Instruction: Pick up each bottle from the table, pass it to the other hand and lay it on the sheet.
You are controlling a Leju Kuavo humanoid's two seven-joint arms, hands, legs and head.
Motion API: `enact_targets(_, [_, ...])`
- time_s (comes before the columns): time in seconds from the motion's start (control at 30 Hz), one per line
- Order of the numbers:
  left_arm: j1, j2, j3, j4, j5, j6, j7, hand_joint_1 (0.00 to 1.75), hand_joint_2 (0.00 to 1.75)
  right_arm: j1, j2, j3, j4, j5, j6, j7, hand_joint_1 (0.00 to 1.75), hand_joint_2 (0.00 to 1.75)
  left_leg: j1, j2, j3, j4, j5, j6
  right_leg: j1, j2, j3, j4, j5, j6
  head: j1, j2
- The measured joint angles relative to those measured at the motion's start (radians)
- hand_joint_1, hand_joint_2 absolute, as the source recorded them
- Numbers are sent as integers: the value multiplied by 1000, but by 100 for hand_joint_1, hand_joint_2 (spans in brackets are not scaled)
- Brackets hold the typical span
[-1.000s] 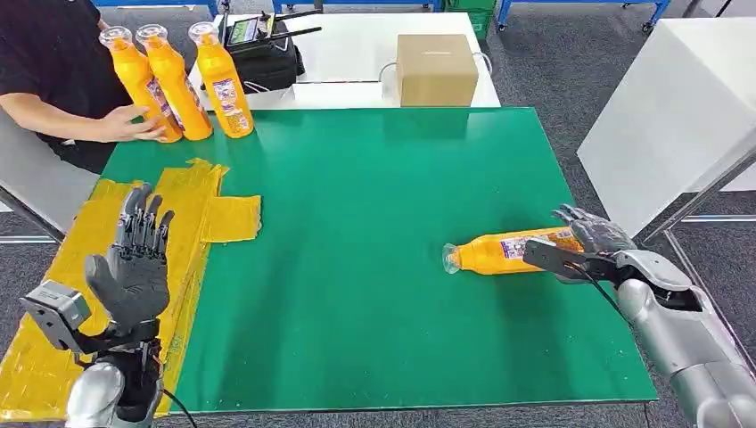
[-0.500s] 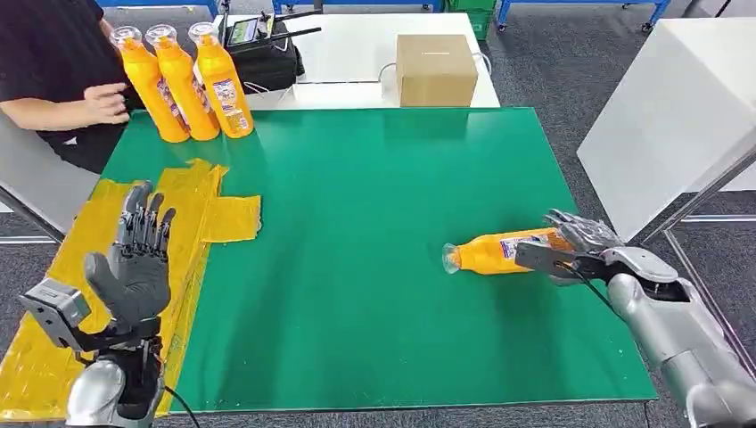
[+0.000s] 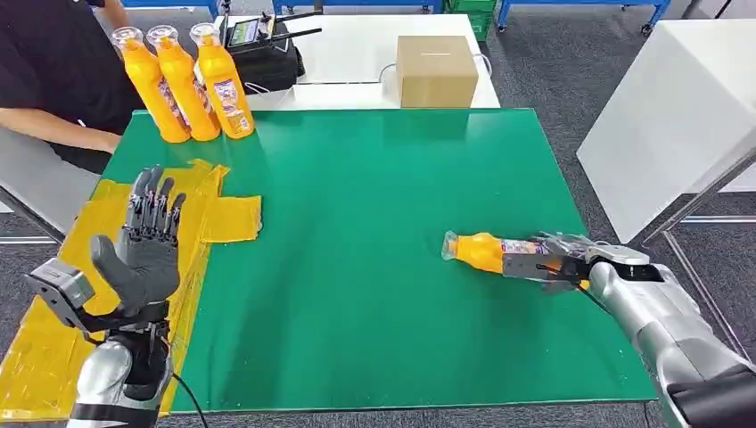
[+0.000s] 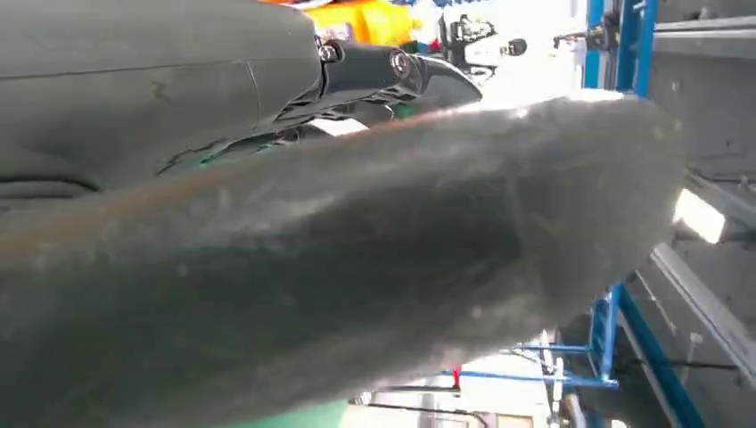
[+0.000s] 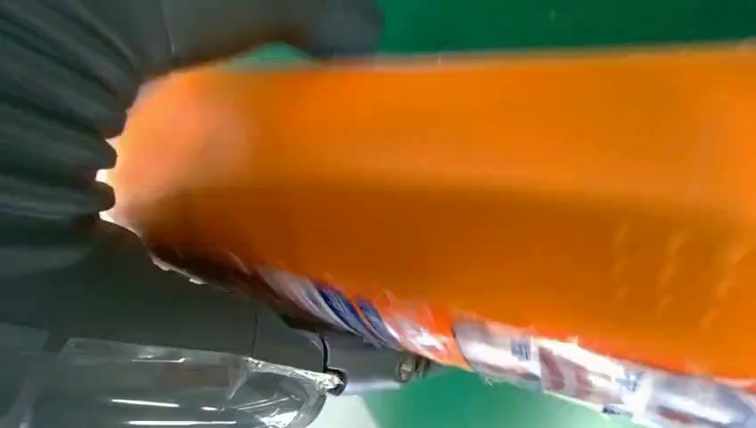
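The right hand (image 3: 546, 262) has now closed its fingers around the lying bottle (image 3: 488, 251) on the right of the green surface (image 3: 357, 223), so the pickup is starting, while the left hand (image 3: 147, 245) waits open above the yellow sheet (image 3: 227, 217).

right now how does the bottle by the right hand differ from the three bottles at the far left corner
The bottle by the right hand lies on its side on the green mat, while the three bottles stand upright. The right hand wraps its fingers around the lying bottle; no hand touches the three. It lies alone, while the three stand close together in a row. All are orange with clear caps and labels.
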Motion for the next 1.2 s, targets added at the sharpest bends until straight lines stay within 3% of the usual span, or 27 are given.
enact_targets(0.47, [-33, 22, -33, 47, 29, 15, 2, 0, 0, -29, -2, 42, 52, -73, 27, -29, 175, 175, 0, 0, 9, 0, 0, 0, 0, 0, 9, 0, 0, 0, 0, 0])
enact_targets(0.6, [4, 23, -32, 42, 62, 3, 3, 0, 0, 22, 18, -21, -6, -274, -67, -12, 175, 175, 0, 2, 8, 0, -1, 0, 0, 1, 9, 0, 0, 0, 0, 0])
enact_targets(0.67, [50, 23, -29, 31, 92, -26, -10, 0, 0, 78, 20, -87, -108, -463, -69, -5, 175, 175, 0, 3, 8, 0, -1, 0, 0, 3, 7, 0, 0, 0, 1, 0])
enact_targets(0.77, [95, 19, -29, 29, 105, -47, -20, 0, 0, 139, 30, -159, -253, -584, -64, 33, 175, 175, 0, 1, 4, 0, 0, -1, 1, 2, 2, 0, 0, 0, -1, 0])
enact_targets(0.8, [103, 18, -29, 28, 106, -49, -20, 0, 175, 149, 30, -170, -282, -589, -64, 38, 175, 175, 0, -3, 2, 0, 0, -1, 1, -2, 2, 0, 0, 0, -1, 0])
enact_targets(0.97, [147, 14, -27, 20, 184, -103, -17, 0, 175, 213, 34, -231, -443, -760, -82, -52, 175, 175, 1, -3, -2, 0, 1, -1, 0, -4, 0, 1, 0, 0, 0, 0])
enact_targets(1.2, [208, -7, -28, 16, 231, -146, -29, 0, 175, 236, 56, -199, -634, -827, -75, 5, 175, 175, 1, -3, -4, 0, 1, -1, 0, -3, -3, 0, 0, 0, 0, 0])
